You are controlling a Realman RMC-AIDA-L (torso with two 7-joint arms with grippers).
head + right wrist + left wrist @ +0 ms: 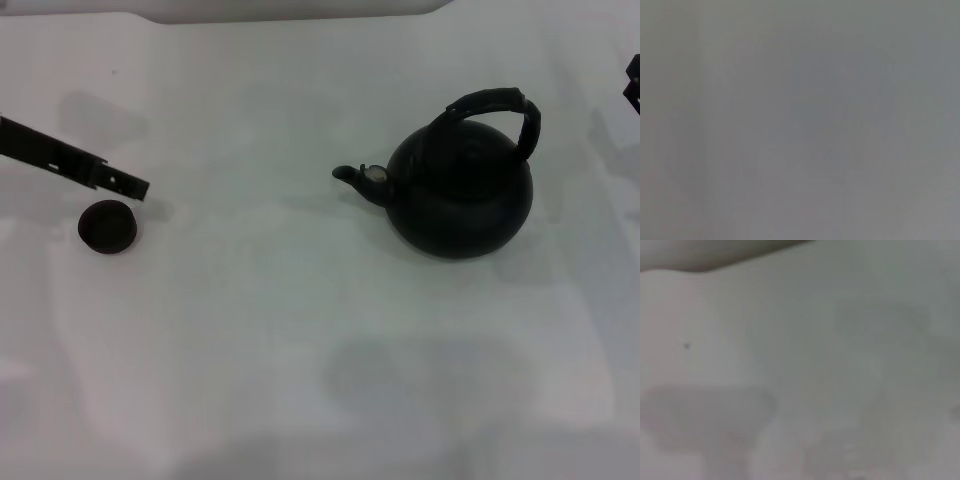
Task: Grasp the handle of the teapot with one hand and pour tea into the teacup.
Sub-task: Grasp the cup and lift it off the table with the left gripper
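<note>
Two black things are seen on the white table in the head view: the teapot to the right of centre and the teacup far off to the left, well apart from it. The teapot is stood upright, its short spout turned toward the teacup's side, and the handle is arched over its top, tilted toward the right. The left gripper is reached in from the left edge as a dark flat bar, its tip held just beside and above the teacup; whether its fingers are spread or pressed together cannot be told. Only a small dark piece of the right gripper is shown at the right edge, apart from the handle. Nothing but blurred pale surface is given by both wrist views.
</note>
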